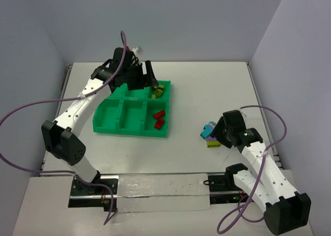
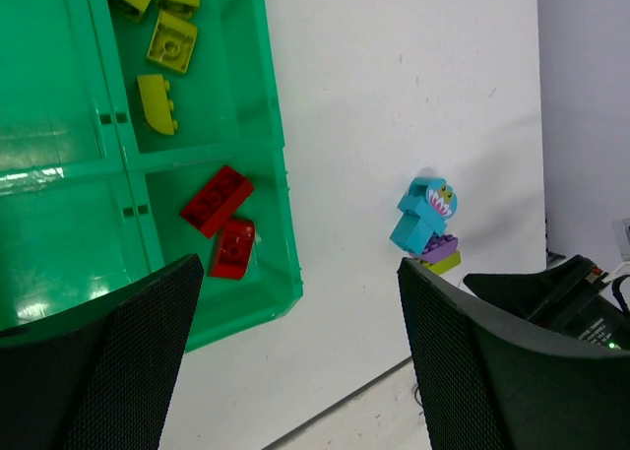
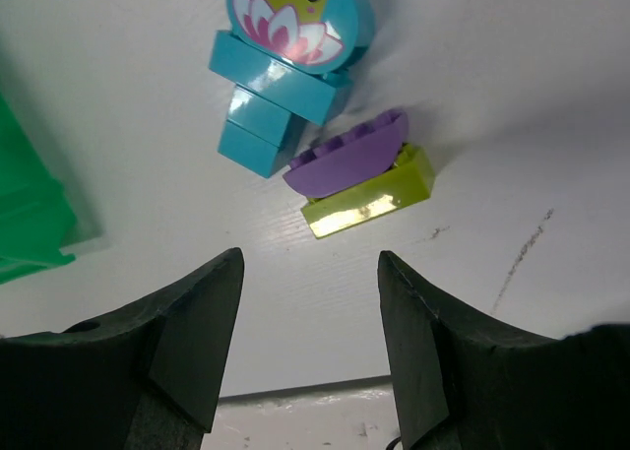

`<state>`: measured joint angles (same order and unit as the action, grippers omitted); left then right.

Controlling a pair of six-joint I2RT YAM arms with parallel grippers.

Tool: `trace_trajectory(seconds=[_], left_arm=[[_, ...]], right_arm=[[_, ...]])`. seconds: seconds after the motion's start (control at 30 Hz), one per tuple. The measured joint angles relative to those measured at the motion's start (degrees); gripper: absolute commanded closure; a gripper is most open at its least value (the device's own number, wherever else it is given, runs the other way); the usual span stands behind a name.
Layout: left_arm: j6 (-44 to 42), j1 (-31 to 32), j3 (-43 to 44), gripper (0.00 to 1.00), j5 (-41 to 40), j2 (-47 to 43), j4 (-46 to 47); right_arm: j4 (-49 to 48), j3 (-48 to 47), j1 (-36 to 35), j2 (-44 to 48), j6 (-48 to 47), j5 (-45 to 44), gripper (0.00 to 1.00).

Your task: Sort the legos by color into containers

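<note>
The green tray (image 1: 106, 112) holds several yellow-green legos (image 1: 159, 90) in its far right container and two red legos (image 1: 159, 119) in its near right container. My left gripper (image 1: 152, 81) hovers open and empty above the far right container. In the left wrist view the yellow-green bricks (image 2: 169, 44) and red bricks (image 2: 217, 200) lie in the tray (image 2: 59, 96). On the table right of the tray, a cyan lego (image 3: 285, 51) stands beside a purple brick (image 3: 349, 155) stacked on a yellow-green brick (image 3: 374, 199). My right gripper (image 3: 310, 273) is open just short of that cluster (image 1: 209, 134).
The tray's other four containers (image 1: 124, 114) show only bare green floor. A metal rail (image 1: 155, 187) runs along the near edge between the arm bases. Purple cables (image 1: 20, 112) loop off both arms. White walls close in the table's back and sides.
</note>
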<state>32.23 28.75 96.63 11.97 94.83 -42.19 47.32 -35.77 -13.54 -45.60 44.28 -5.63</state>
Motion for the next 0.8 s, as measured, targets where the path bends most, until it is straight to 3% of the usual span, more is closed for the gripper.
trace_trajectory(seconds=[0.47,0.8], left_arm=[[0.59,0.09,-1.42,0.13,0.41,-0.41,0.91],[0.55,0.09,-1.56,0.13,0.41,-0.42,0.85]], right_arm=[[-12.52,0.09,0.00,-15.99,-1.31,5.12,0.39],[-18.59,-1.49,-0.10,-24.83,-1.77,4.03,0.41]])
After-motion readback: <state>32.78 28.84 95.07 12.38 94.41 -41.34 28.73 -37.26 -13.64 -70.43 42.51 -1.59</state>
